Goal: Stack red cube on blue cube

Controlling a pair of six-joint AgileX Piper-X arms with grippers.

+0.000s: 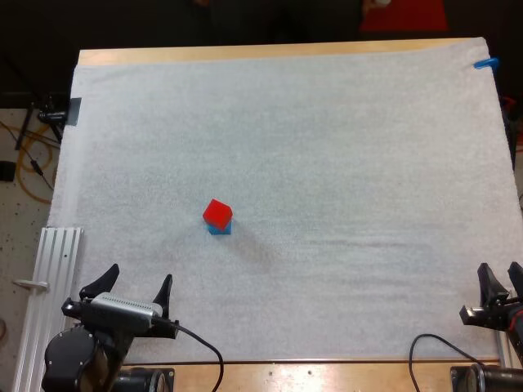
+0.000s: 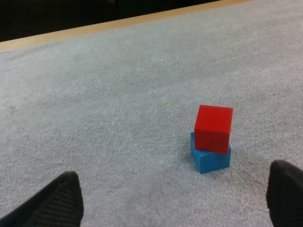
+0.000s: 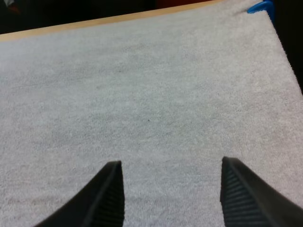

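On the white mat (image 1: 343, 139), a bit left of centre and nearer my side than the far side, the red cube (image 1: 217, 211) sits on top of the blue cube (image 1: 219, 229). They touch and the stack is upright. The red one is turned slightly against the blue one, so the edges don't line up. From above, just a sliver of blue shows under the near edge of the red. In the left wrist view the blue cube's top corner pokes out on one side below the red.

My left gripper (image 1: 139, 275) is at the near left corner of the mat, well apart from the stack. Its jaws are spread wide and grip nothing. In the left wrist view its fingers (image 2: 59, 201) stand far apart with bare mat between them, and the stack lies ahead, closer to the right-hand finger.

My right gripper (image 1: 499, 269) is at the near right edge of the mat, far from the cubes. Its jaws are parted too and hold nothing. Its fingers (image 3: 108, 198) frame plain mat in the right wrist view.

The mat covers most of the wooden table (image 1: 245, 54). A ribbed metal rail (image 1: 55, 282) lies along the mat's left edge near my left arm.
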